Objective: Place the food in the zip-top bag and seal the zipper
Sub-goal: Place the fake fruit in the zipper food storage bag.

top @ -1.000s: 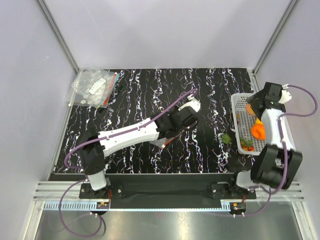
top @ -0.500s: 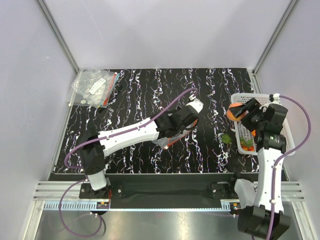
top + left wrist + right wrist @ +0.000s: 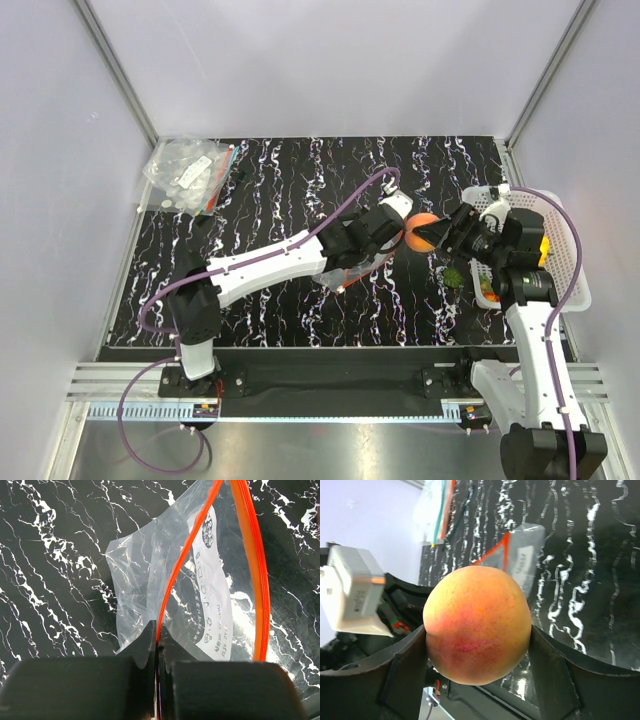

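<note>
Mid-frame, left gripper point(image 3: 159, 641) pinches clear plastic pouch's point(image 3: 135, 570) red-orange zipper strip point(image 3: 257, 580); right gripper point(image 3: 477, 645) clasps round peach-pink toy fruit point(image 3: 477, 615).

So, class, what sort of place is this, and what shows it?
Probably a robotics lab bench: left arm and right arm bolted at a black marbled table, plain white walls with a metal frame, a toy peach for practice.

Note the zip-top bag point(image 3: 135, 580): clear, crinkled, glossy film with a smooth red-orange zipper point(image 3: 251, 555). You see the peach-pink fruit point(image 3: 477, 622) matt and finely speckled; the table point(image 3: 290, 175) black, white-veined, marble-patterned.
</note>
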You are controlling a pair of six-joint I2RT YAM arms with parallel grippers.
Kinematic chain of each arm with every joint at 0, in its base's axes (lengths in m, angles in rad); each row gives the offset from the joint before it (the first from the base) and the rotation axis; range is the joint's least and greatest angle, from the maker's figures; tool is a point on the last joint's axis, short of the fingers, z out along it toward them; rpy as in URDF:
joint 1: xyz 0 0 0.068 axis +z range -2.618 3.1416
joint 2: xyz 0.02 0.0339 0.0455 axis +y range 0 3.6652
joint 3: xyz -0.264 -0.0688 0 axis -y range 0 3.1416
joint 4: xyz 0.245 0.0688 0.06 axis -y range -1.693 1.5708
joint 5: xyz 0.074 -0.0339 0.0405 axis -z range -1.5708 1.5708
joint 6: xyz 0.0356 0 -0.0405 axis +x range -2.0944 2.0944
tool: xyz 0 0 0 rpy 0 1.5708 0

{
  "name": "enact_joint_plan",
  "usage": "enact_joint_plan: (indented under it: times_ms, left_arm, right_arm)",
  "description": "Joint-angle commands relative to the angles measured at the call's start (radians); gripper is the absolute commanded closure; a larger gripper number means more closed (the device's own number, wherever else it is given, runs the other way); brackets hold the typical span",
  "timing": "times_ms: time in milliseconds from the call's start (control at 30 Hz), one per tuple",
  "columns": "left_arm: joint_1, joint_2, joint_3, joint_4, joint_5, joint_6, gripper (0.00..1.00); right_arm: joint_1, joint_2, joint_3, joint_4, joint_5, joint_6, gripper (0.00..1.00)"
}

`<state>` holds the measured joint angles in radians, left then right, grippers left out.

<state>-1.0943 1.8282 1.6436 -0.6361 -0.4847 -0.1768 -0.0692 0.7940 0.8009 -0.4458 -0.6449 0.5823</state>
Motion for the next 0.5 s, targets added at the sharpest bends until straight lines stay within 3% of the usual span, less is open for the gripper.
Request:
enact_joint_plan:
  times_ms: [0, 333, 467]
  left_arm:
    - [0.004, 0.002, 0.042, 0.024, 0.015, -0.021, 1.00]
    - [0.014, 0.005, 0.044, 0.039, 0.041, -0.047, 1.00]
    - [0.019, -0.001, 0.039, 0.041, 0.043, -0.058, 1.00]
  right_arm:
    - [0.040, 0.022, 0.000, 0.136, -0.041, 0.077, 0.46]
    - [0.239, 0.063, -0.087, 0.226, 0.093, 0.180, 0.47]
    - [0.287, 0.068, -0.091, 0.162, 0.183, 0.180, 0.47]
